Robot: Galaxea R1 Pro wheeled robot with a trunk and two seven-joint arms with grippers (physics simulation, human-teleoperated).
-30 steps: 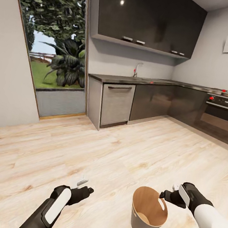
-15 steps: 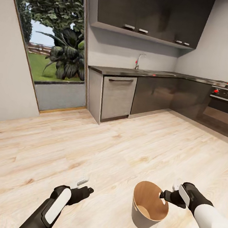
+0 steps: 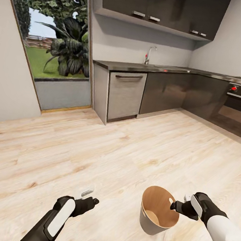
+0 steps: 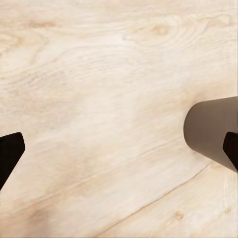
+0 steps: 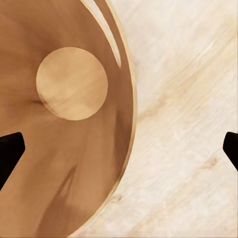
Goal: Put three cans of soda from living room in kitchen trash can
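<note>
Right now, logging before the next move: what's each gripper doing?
Left gripper: open, empty.
Right gripper: open, empty, beside the trash can rim.

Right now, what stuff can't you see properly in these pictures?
- Trash can: in the head view its near inner wall is hidden behind its own rim; the right wrist view cuts its rim off at the edges.
- Right gripper: the head view is too small to show whether it touches the rim.
- Oven: cut off by the head view's right edge.
- Left gripper: just two dark fingertips at the left wrist view's edges.
</note>
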